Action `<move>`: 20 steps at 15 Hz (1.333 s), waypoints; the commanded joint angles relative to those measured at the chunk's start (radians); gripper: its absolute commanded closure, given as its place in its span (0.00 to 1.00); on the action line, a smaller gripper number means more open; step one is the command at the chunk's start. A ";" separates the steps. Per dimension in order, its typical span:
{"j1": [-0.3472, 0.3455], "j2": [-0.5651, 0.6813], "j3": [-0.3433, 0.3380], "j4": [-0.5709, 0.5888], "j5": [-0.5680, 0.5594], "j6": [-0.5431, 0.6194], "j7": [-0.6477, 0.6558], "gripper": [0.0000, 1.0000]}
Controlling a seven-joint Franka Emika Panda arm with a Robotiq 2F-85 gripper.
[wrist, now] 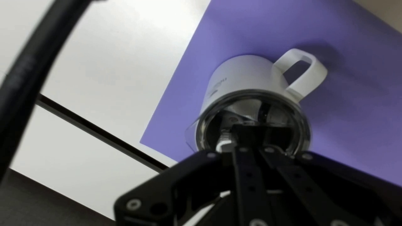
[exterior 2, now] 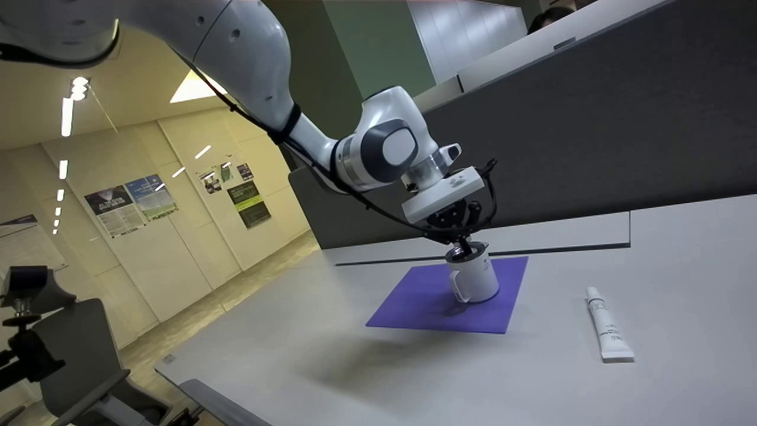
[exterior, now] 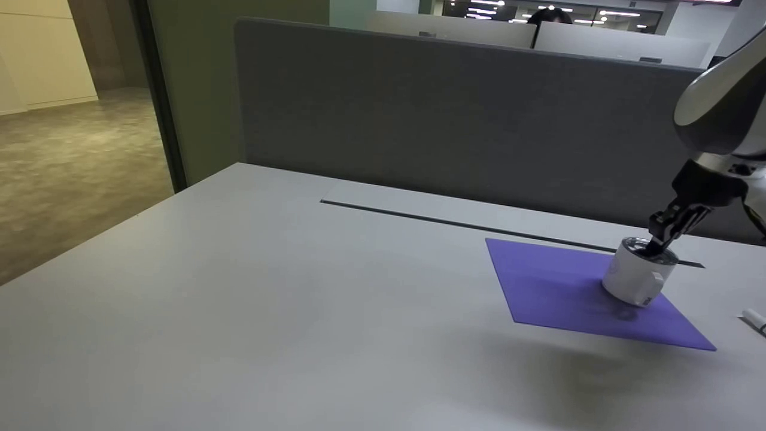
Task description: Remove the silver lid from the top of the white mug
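The white mug [exterior: 634, 278] stands upright on the purple mat; it also shows in the other views [exterior 2: 476, 280] [wrist: 245, 77]. Its handle shows in the wrist view. The round silver lid [wrist: 251, 105] is on the mug's rim and also shows in both exterior views [exterior: 633, 242] [exterior 2: 456, 255]. A thin see-through edge sticks out at its left in the wrist view. My gripper [wrist: 256, 136] comes down over the mug at a slant [exterior: 655, 246] [exterior 2: 465, 246]. Its dark fingers are together, tips at the lid's top inside the rim. Whether they pinch part of the lid is hidden.
The purple mat [exterior: 538, 293] lies on the white table [exterior: 269, 311]. A white tube [exterior 2: 606, 325] lies to one side of the mat. A dark strip [exterior: 443, 221] crosses the table behind the mat. A tall dark grey partition [exterior: 419, 114] stands along the table's back.
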 commanded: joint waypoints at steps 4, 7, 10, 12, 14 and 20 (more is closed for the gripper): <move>-0.008 -0.038 0.013 0.005 0.001 -0.012 0.036 1.00; -0.037 -0.075 0.062 0.003 0.048 -0.067 0.011 1.00; -0.024 -0.079 0.065 0.014 0.079 -0.127 0.019 1.00; -0.011 -0.077 0.054 0.017 0.086 -0.153 0.027 1.00; -0.004 -0.070 0.042 0.018 0.085 -0.167 0.033 1.00; -0.004 -0.042 0.021 0.026 0.083 -0.172 0.040 1.00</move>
